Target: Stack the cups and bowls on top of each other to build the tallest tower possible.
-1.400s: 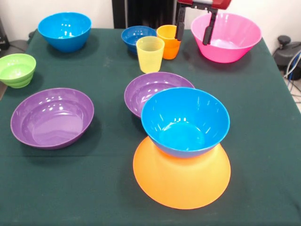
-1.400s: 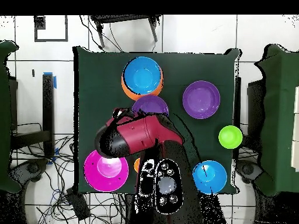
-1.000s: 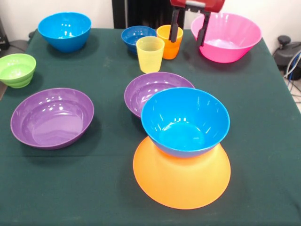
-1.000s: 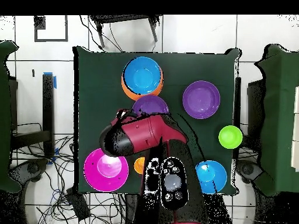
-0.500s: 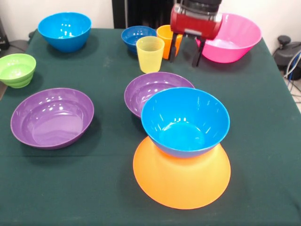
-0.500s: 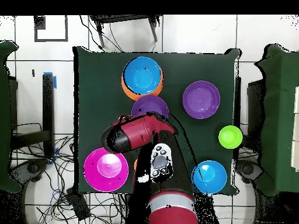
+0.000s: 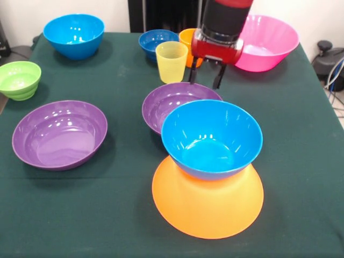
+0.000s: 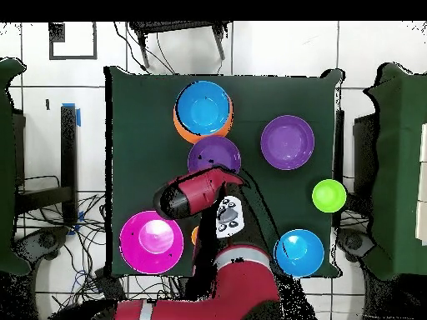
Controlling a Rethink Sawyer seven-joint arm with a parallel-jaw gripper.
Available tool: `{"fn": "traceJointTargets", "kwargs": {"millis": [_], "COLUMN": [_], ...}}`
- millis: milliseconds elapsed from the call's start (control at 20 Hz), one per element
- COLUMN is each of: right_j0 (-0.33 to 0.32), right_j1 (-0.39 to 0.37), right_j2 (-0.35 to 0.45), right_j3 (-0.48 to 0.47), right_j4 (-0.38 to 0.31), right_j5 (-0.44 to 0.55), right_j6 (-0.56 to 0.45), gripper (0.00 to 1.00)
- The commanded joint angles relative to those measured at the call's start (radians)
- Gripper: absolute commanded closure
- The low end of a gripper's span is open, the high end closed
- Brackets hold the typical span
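Note:
The tower is an upside-down yellow-orange bowl [image 7: 207, 209] with a bright blue bowl [image 7: 211, 138] upright on it, at the near middle; it also shows in the overhead view [image 8: 203, 108]. A purple bowl [image 7: 174, 105] sits just behind it. My gripper [image 7: 205, 78] is open and empty, hanging just above that purple bowl's far rim. The yellow cup [image 7: 171, 61] stands to its left. The orange cup [image 7: 187, 37] is partly hidden behind the gripper, and the small dark blue bowl [image 7: 157, 42] stands beside it.
The pink bowl [image 7: 269, 43] is at the far right. A second bright blue bowl [image 7: 73, 35] is at the far left, a green bowl [image 7: 19, 79] at the left edge, and a second purple bowl [image 7: 59, 134] at the near left. The arm [image 8: 196, 193] reaches over the table's middle.
The gripper has come forward and down from between the orange cup and the pink bowl to the far rim of the middle purple bowl. It stays open. No bowl or cup moved.

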Motion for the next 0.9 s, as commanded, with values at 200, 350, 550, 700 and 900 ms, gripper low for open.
{"fn": "traceJointTargets", "kwargs": {"millis": [200, 350, 550, 700, 900], "right_j0": [-0.031, -0.022, -0.040, -0.050, -0.053], "right_j1": [0.163, 0.164, 0.183, 0.176, 0.136], "right_j2": [0.074, 0.075, 0.112, 0.138, 0.153], "right_j3": [-0.083, -0.110, -0.137, -0.137, -0.127], "right_j4": [-0.072, -0.075, -0.065, -0.059, -0.052], "right_j5": [-0.026, -0.010, 0.017, 0.032, 0.075], "right_j6": [-0.082, -0.094, -0.133, -0.153, -0.174], "gripper": [0.00, 0.00, 0.00, 0.00, 0.00]}}
